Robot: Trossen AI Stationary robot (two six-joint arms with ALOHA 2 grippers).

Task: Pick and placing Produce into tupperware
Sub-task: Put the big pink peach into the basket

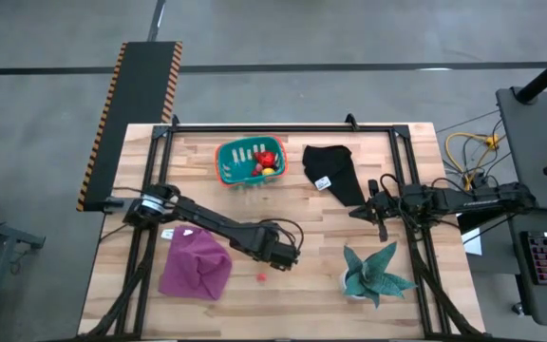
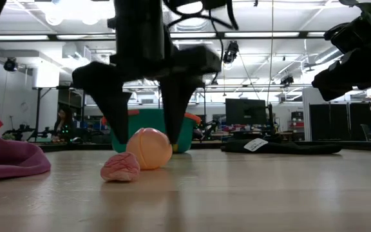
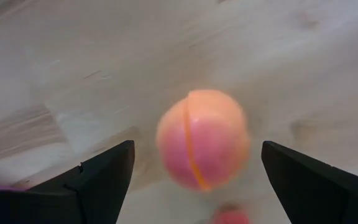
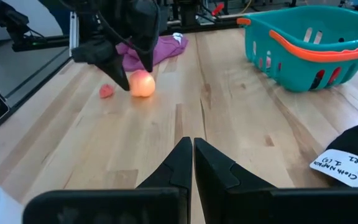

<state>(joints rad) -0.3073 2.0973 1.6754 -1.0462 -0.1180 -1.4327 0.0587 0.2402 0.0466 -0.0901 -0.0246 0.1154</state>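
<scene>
My left gripper is open and lowered over a round orange-pink toy peach, which rests on the table. One finger stands on each side of the peach, and the left wrist view shows a gap on both sides. A small pink produce piece lies on the table just beside the peach. The teal tupperware stands toward the table's far edge, with red and yellow produce inside. My right gripper is shut and hovers over the table's right part, near the black cloth.
A purple cloth lies left of my left gripper. A black cloth with a white label lies right of the tupperware. A teal spiky plant stands near the table's near right corner. Bare wood stretches between the peach and the tupperware.
</scene>
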